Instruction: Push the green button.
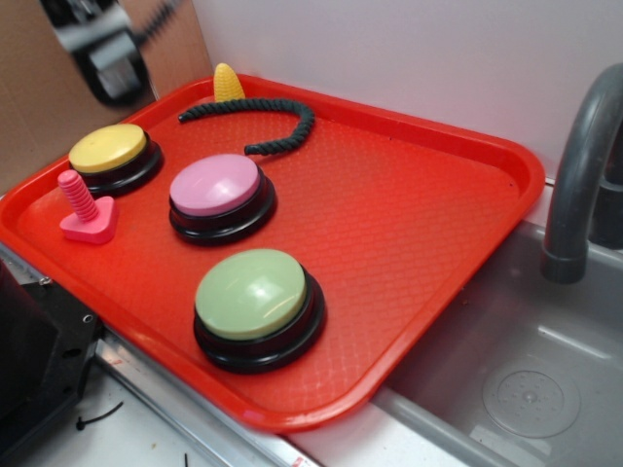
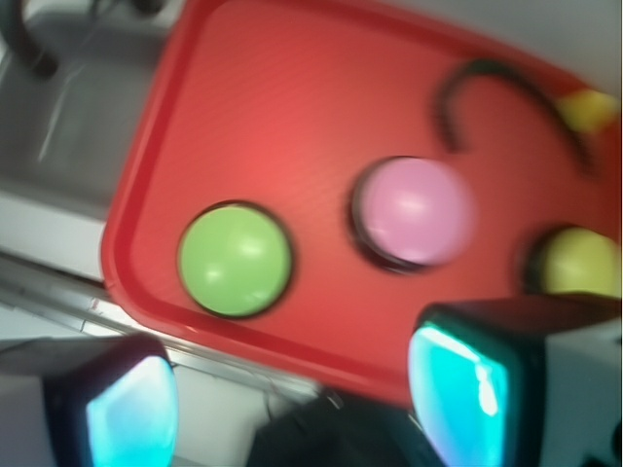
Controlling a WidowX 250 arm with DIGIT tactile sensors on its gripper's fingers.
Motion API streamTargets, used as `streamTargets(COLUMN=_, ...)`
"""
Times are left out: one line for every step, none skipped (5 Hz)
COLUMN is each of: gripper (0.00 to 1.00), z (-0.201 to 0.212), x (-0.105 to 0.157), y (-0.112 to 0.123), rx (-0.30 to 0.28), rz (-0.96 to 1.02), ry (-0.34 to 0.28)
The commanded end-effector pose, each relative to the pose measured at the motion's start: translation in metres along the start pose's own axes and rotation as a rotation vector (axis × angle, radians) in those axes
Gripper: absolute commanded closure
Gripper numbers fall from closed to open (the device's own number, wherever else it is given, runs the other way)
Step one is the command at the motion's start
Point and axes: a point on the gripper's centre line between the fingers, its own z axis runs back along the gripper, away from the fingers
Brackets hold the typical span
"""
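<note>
The robot's gripper (image 2: 292,409) is seen in the wrist view with its two black, teal-padded fingers (image 2: 131,413) set wide apart, nothing being held between them. In the exterior view it is shown only as a blurred dark shape (image 1: 102,49) raised above the far left corner of the scene, well apart from everything below.

Beneath it, a red textured plastic tray (image 1: 409,224) with a raised rim is laid across the counter, one edge reaching over a grey sink basin (image 1: 526,379). Three round buzzer buttons on glossy black bases are held in the tray. The green button (image 1: 251,293), pale sage and domed, is placed nearest the tray's front rim and is untouched; in the wrist view it (image 2: 235,260) is found above the left finger. The pink-topped button (image 1: 215,185) is set behind it, and the yellow-topped button (image 1: 107,148) is placed farther back to the left.

Just in front of the yellow button, a pink plastic bolt (image 1: 86,207) is stood upright on its flat head. Along the far rim a dark green braided rope (image 1: 263,115) is curled, with a yellow toy corn cob (image 1: 228,83) beside its end. A grey curved faucet (image 1: 582,165) is raised at the right, over the sink.
</note>
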Motion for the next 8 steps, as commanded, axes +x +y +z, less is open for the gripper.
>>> streamTargets(gripper=0.00, z=-0.052, x=0.020, y=-0.046, rx=-0.059, rz=-0.200, ry=-0.018)
streamTargets(gripper=0.00, z=-0.074, x=0.020, y=-0.053, rx=-0.057, rz=-0.270, ry=0.005)
streamTargets(gripper=0.00, z=-0.082, x=0.016, y=-0.051, rx=-0.046, rz=-0.281, ry=0.069)
streamTargets(gripper=0.00, z=-0.086, x=0.013, y=-0.049, rx=-0.083, rz=-0.280, ry=0.160)
streamTargets(gripper=0.00, z=-0.083, x=0.008, y=-0.048, rx=-0.068, rz=-0.186, ry=0.218)
streamTargets(gripper=0.00, z=-0.083, x=0.008, y=-0.048, rx=-0.068, rz=-0.186, ry=0.218)
streamTargets(gripper=0.00, z=-0.083, x=0.008, y=-0.048, rx=-0.068, rz=-0.186, ry=0.218)
streamTargets(gripper=0.00, z=-0.089, x=0.001, y=-0.047, rx=-0.009, rz=-0.173, ry=0.148)
